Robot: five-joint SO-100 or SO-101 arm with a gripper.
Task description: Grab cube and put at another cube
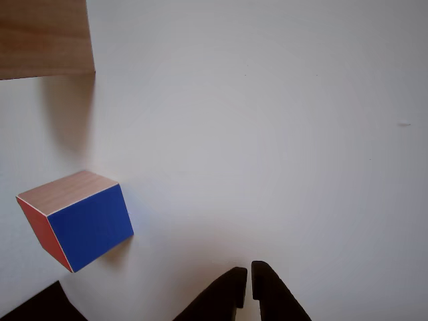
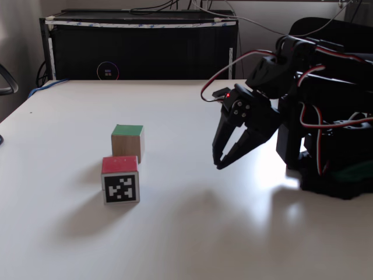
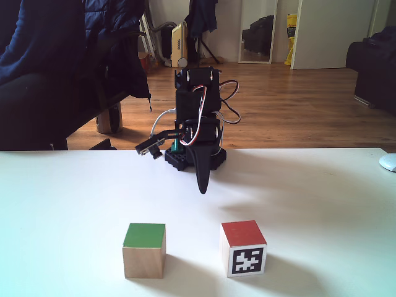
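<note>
Cube (image 3: 144,250), wooden with its green face up, sits on the white desk (image 3: 322,204) near the front edge in a fixed view, left of another cube (image 3: 243,249), with a clear gap between them. That second cube shows a red top and a black-and-white marker face there; in the other view (image 1: 75,219) its blue and red faces adjoin under a plain wood top. The gripper (image 2: 219,163) hangs tip-down just above the desk, nearer the arm's base (image 2: 335,175) than either cube and apart from both. Its fingers (image 1: 231,294) are nearly together, a thin slit between them, with nothing in its grasp and touching neither cube.
</note>
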